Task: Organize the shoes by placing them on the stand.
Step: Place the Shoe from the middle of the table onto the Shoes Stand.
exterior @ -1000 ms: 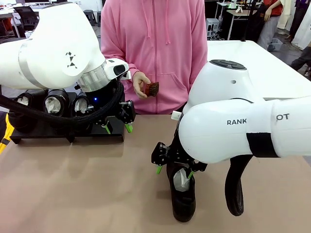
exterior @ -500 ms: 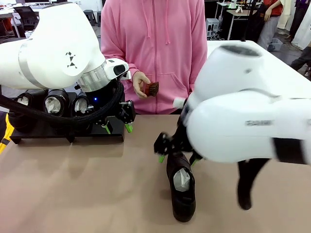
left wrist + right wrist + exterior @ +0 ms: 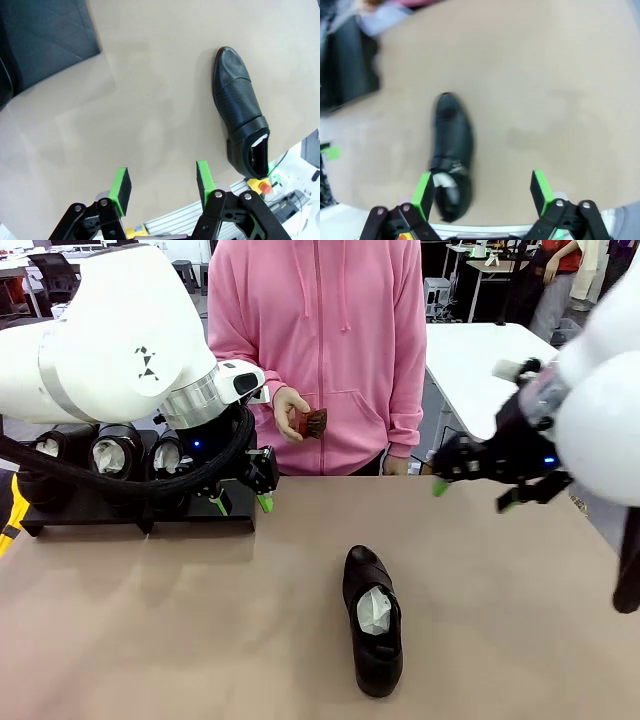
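Shoes are the job, and the left gripper (image 3: 240, 504) holds none of them. Its green pads (image 3: 121, 185) stand partly apart over the bare tan table (image 3: 150, 620), close to the low flat black stand (image 3: 130, 515). Three shiny black leather shoes (image 3: 110, 450) with white paper inside sit in a row on that stand. The right gripper (image 3: 478, 484) hangs in the air on the right, jaws wide, with nothing between them. One more shiny black shoe (image 3: 373, 618) lies alone on the table, well apart from both grippers. Behind the table, a person in a pink hoodie holds a small brown brush (image 3: 314, 422) in one hand (image 3: 291, 412).
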You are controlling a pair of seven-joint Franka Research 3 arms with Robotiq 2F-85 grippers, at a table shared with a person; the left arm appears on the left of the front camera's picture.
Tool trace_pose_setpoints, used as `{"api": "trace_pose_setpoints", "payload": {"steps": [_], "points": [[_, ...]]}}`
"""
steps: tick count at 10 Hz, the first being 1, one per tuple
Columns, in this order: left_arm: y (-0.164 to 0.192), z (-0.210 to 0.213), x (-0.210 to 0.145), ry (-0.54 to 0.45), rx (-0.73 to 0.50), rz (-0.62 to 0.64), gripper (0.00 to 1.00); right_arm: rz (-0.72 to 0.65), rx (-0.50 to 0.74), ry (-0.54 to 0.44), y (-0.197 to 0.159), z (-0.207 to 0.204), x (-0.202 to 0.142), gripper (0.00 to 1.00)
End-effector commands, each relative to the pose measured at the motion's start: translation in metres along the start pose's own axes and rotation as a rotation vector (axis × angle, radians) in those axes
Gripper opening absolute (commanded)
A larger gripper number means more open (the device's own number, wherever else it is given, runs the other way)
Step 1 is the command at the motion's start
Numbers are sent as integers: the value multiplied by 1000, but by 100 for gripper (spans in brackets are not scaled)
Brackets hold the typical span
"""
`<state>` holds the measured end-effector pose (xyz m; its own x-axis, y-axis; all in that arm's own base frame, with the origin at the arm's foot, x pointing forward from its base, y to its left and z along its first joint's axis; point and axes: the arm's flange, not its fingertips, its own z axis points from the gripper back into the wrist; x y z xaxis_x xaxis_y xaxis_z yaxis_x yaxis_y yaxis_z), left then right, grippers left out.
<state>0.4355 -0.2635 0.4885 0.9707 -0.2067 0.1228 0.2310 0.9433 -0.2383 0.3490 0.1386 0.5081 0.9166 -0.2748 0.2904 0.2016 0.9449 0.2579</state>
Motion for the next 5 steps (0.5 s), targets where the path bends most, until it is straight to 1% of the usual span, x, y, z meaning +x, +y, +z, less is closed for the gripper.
{"api": "trace_pose_setpoints", "payload": {"steps": [1,3,4,5], "points": [[-27,-17,-14,-16,30,-2,69,-97,-151,26,-40,-22,20,100],[-77,-45,-43,-49,42,29,69,-254,-300,33,-79,-37,35,100],[-98,-57,-60,-63,58,75,69,-330,-331,41,-95,-41,37,100],[-112,-64,-71,-102,117,133,69,-379,-358,33,-101,-44,35,100]]}}
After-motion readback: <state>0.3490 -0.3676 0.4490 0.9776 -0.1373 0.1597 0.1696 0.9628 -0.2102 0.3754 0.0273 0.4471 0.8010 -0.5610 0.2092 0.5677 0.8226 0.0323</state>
